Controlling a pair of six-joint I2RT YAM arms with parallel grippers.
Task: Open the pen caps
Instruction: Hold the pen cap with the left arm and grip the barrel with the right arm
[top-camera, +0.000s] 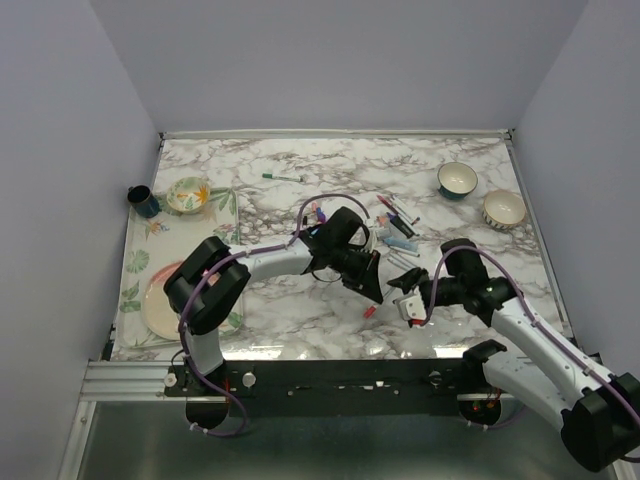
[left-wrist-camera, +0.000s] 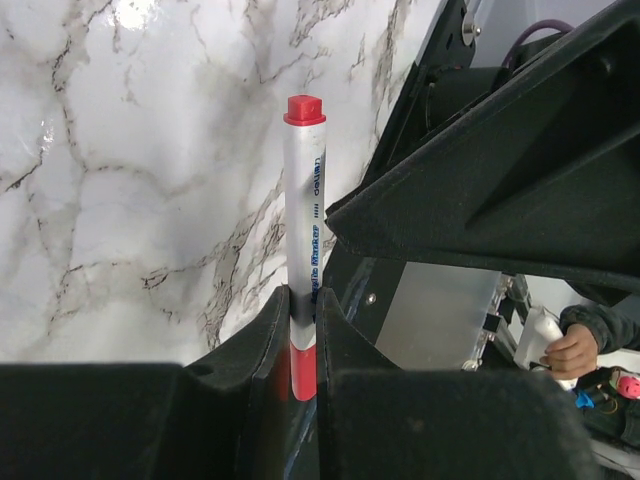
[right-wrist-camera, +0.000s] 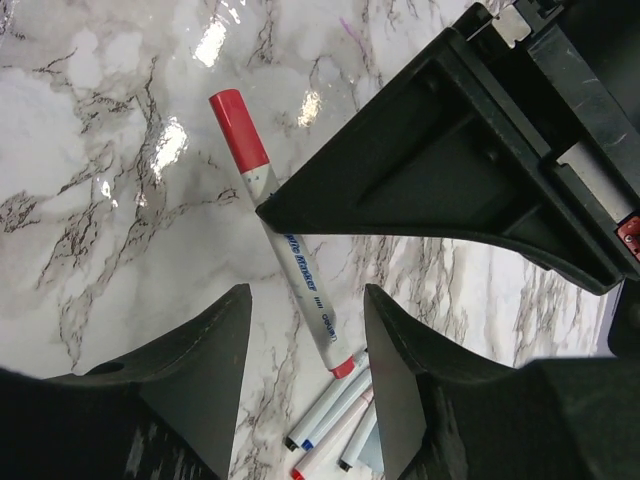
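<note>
My left gripper (left-wrist-camera: 303, 298) (top-camera: 368, 285) is shut on a white marker (left-wrist-camera: 304, 220) held above the table's middle. The marker's long red pen cap (left-wrist-camera: 303, 365) (right-wrist-camera: 238, 130) sticks out free of the jaws, on the side away from my right gripper. Its short red end plug (left-wrist-camera: 303, 108) (top-camera: 369, 312) sticks out past the fingertips. My right gripper (right-wrist-camera: 306, 292) (top-camera: 405, 298) is open just right of that plug end. In the right wrist view the plug end (right-wrist-camera: 343, 367) shows between the spread fingers, touching neither. No loose pen caps are clear in these views.
Several loose pens (top-camera: 400, 235) (right-wrist-camera: 330, 440) lie behind the grippers, and a green one (top-camera: 283, 178) lies farther back. Two bowls (top-camera: 457, 180) (top-camera: 504, 208) stand at back right. On the left are a floral bowl (top-camera: 188, 194), a dark cup (top-camera: 142, 201) and a plate (top-camera: 160, 300).
</note>
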